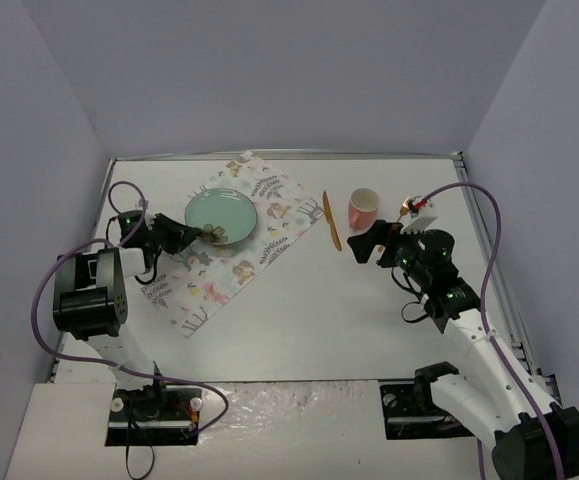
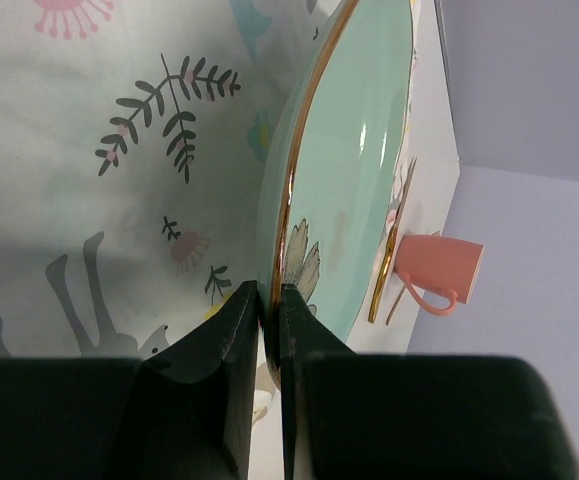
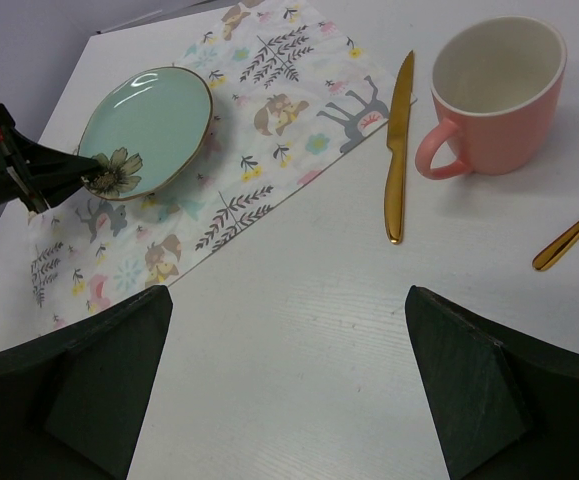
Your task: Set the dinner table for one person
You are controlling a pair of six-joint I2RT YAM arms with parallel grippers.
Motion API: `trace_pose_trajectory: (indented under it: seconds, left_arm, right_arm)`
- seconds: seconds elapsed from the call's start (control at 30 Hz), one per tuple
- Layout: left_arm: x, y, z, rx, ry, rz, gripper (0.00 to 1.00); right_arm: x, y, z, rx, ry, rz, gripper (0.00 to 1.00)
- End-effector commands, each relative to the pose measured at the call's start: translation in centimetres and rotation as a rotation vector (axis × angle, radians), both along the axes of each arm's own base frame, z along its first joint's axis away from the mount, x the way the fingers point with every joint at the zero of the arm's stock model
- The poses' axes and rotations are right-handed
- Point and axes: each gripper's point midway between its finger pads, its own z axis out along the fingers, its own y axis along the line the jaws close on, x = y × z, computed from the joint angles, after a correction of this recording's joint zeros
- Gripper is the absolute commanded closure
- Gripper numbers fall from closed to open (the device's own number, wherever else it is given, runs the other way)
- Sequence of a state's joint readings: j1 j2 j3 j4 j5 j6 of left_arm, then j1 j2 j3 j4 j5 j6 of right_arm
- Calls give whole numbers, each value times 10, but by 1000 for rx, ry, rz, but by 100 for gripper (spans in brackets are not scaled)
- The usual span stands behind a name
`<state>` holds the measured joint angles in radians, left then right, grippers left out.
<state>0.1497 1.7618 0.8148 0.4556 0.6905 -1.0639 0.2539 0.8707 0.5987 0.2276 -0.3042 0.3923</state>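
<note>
Nearest us, both arms rose from the near edge of the white desk (image 1: pixel 309 320). We judged the plate step to be in hand. The left claw (image 2: pixel 269 300) was clenched on the near gold rim of the mint plate (image 1: pixel 221 215), a finger on either face, its arm folded low and reaching rightward over the patterned placemat (image 1: pixel 259 250). The plate sat over the far half of that mat, which lay askew on the desk's left side. We could not tell whether it rested flat or hung slightly raised. The next move, as we saw it, called for settling the plate nearer the mat's middle and letting go without dragging the cloth. The right claw (image 3: pixel 287 300) hung released and empty, jaws wide, above bare desk. It was angled toward the gold knife (image 3: pixel 399 150) and, beyond it, the pink cup (image 3: pixel 494 95), both off the mat to its right. Another gold utensil (image 3: pixel 569 240) lay just beside the cup.
</note>
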Motion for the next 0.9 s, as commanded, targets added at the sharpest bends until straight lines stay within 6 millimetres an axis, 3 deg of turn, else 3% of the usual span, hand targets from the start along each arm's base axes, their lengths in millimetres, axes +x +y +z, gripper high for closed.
trace_pose_trajectory:
  seconds: [0.0, 0.53, 0.87]
  left_arm:
    - [19, -9, 56, -19, -225, -48, 100]
    - [13, -11, 26, -46, -160, -44, 99]
    - [0, -12, 7, -22, -73, -42, 67]
  right_arm:
    - [9, 2, 25, 18, -99, 8, 0]
    - [6, 0, 22, 18, -97, 7, 0]
    - [5, 0, 24, 21, -106, 5, 0]
